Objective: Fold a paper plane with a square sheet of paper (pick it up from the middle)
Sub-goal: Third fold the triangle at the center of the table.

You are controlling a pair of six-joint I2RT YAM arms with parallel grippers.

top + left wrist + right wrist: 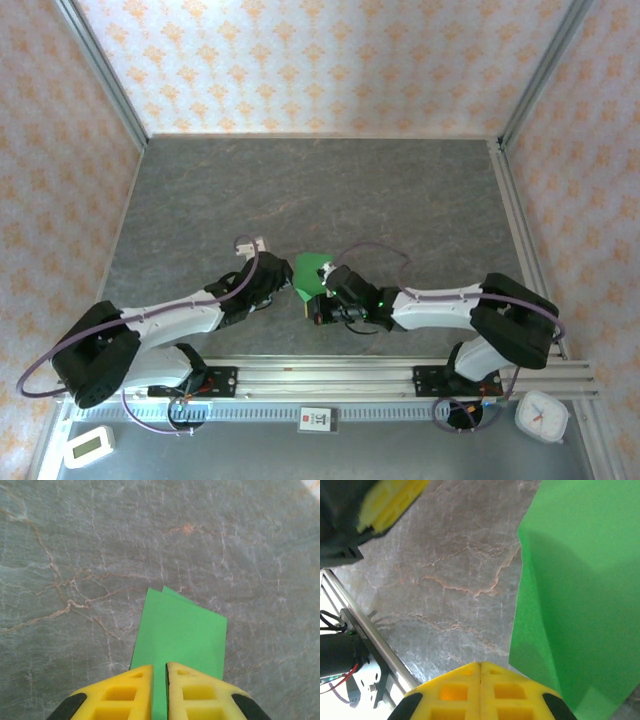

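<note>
Start at the near edge of the desk (300,190). Your 2 arms reach inward from there and meet just in from the middle of that edge, with the paper (312,268) between their tips.

The right fingers (455,690) are pressed tight together with no gap. The paper (580,580) rises close beside them and its lower edge passes behind 1 finger, so you cannot tell whether an edge is caught there.

The left fingers (127,690) stand a thin slit apart. Green shows through the slit, and the paper (180,630) stretches away from them. From the right wrist, bare desk lies between the left fingers (390,502) and the sheet, so I judge they hold nothing.

A second layer peeks out at the paper's far edge, so I read this as an early fold: doubled over, with no nose or wings yet.

Next you need the layers squared edge to edge, 1 side held down, and the crease pressed flat before any corner folds.

Count: 1 paper, 2 arms, 2 pairs of fingers, 0 finished planes. The far half of the desk carries nothing.
</note>
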